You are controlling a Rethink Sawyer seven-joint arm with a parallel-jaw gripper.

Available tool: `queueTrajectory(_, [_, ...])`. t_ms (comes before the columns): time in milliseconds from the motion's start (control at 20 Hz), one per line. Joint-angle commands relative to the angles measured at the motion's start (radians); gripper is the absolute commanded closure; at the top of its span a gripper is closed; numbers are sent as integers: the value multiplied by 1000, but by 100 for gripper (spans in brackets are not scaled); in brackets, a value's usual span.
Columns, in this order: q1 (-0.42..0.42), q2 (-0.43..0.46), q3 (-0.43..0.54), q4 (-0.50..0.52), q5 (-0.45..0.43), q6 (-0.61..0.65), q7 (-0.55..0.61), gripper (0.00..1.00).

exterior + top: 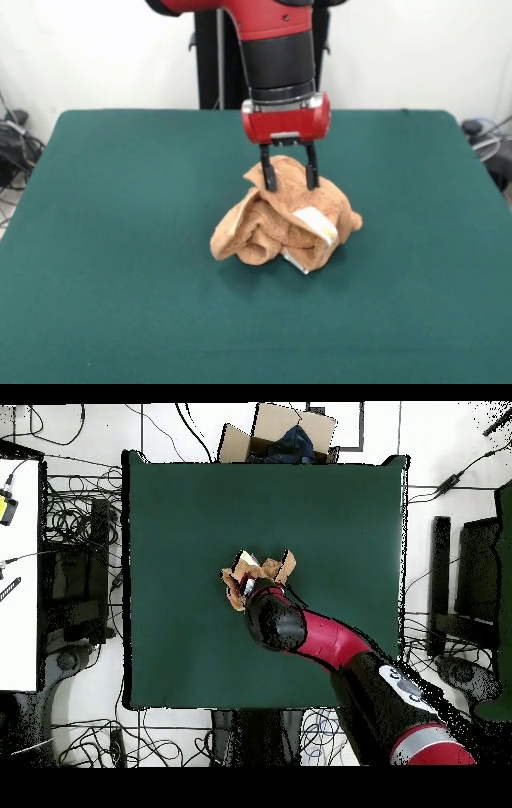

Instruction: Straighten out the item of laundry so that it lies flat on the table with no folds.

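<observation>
The item of laundry [276, 224] is a tan-orange towel crumpled into a heap near the middle of the green table [104, 240]. Its white label [317, 223] shows on the front right of the heap. My gripper [289, 181] points down at a tilt over the heap's back top. It is open, with one black finger on each side of a raised fold. In the overhead view the towel [268, 569] peeks out from under the arm's wrist, which hides the gripper there. The green table [180, 534] spreads wide around it.
An open cardboard box [280, 434] stands just past one table edge in the overhead view. Cables and dark equipment [80, 574] lie on the floor around the table, and a white desk [18, 574] stands at the left.
</observation>
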Motion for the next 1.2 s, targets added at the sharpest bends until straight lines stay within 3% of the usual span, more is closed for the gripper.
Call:
queueTrajectory(50, [-18,23,87,-77,7,138,95,0])
queueTrajectory(600, [-54,100,113,-152,-39,149,43,0])
queueTrajectory(1200, [-90,169,161,-165,-86,132,29,0])
